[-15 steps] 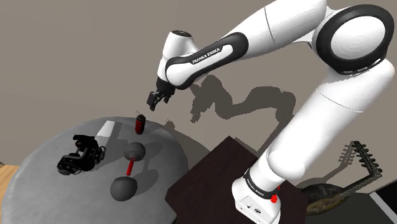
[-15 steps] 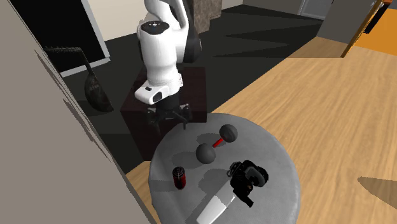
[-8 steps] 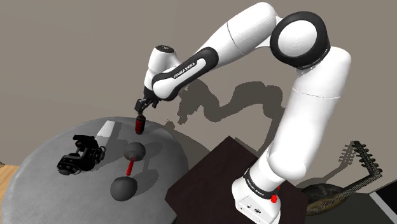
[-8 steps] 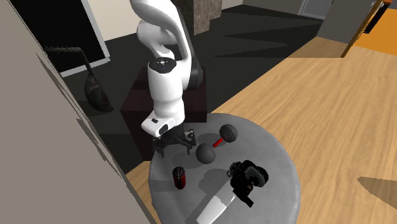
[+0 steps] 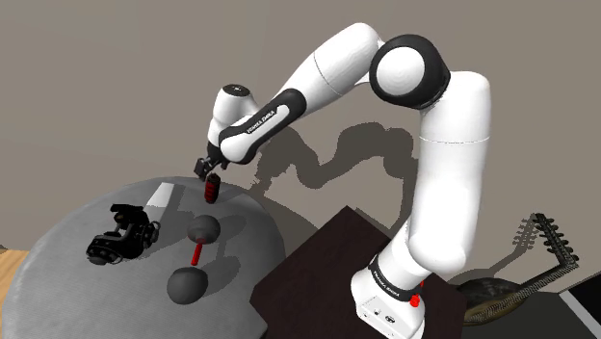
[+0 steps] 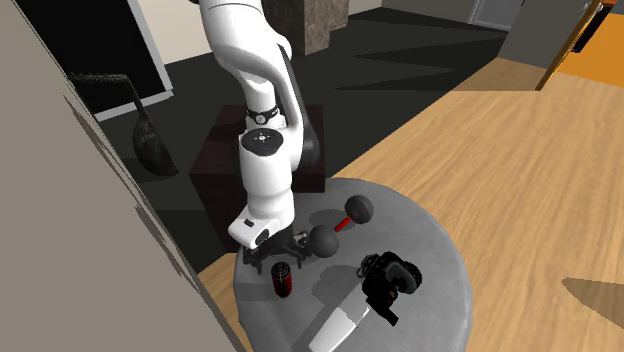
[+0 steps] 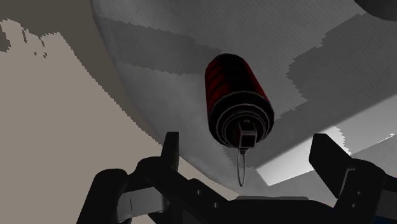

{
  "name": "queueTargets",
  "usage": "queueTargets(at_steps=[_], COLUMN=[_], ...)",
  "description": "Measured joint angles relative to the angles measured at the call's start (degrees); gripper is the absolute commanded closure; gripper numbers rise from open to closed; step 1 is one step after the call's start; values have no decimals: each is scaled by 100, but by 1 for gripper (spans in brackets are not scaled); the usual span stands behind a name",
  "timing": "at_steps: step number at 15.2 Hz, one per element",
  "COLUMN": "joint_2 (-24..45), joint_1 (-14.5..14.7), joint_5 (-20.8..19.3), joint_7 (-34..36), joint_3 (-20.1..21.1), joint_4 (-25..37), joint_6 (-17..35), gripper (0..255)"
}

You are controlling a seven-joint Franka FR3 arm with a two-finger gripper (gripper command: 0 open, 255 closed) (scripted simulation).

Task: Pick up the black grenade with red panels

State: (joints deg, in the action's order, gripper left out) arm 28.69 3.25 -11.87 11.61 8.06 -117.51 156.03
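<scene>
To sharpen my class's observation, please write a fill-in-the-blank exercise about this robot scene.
The gripper holds its fingers ____, touching nothing.
The grenade stands on a round ____ table.
The dumbbell has a ____ bar between its dark balls.
Missing words: open; grey; red.

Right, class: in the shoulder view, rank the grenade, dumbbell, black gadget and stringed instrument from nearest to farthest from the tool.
1. Grenade, just below the tool.
2. Dumbbell, mid-table.
3. Black gadget, toward the view's left.
4. Stringed instrument, at the view's lower right.
</scene>
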Motion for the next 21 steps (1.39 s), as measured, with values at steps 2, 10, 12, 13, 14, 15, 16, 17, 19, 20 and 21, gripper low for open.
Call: queueTargets(at_steps=[2,10,12,13,14,15,16,17,19,20,21], joint_2=[159,339,341,342,343,338,307,258,136,63,12], joint_1=[35,73,73,73,73,74,71,60,29,8,0], joint_5=[-46,-94,-95,-95,-95,-95,-87,-75,-39,-18,-3], joint_7=[39,76,77,76,76,78,75,64,32,10,1], joint_3=[-47,-98,-99,-99,-99,-99,-90,-75,-37,-16,-1], joint_4=[37,89,92,93,94,86,78,62,42,21,17], joint_6=[124,262,263,263,264,265,236,201,98,46,-1], gripper=[0,255,255,255,255,255,255,255,255,255,255])
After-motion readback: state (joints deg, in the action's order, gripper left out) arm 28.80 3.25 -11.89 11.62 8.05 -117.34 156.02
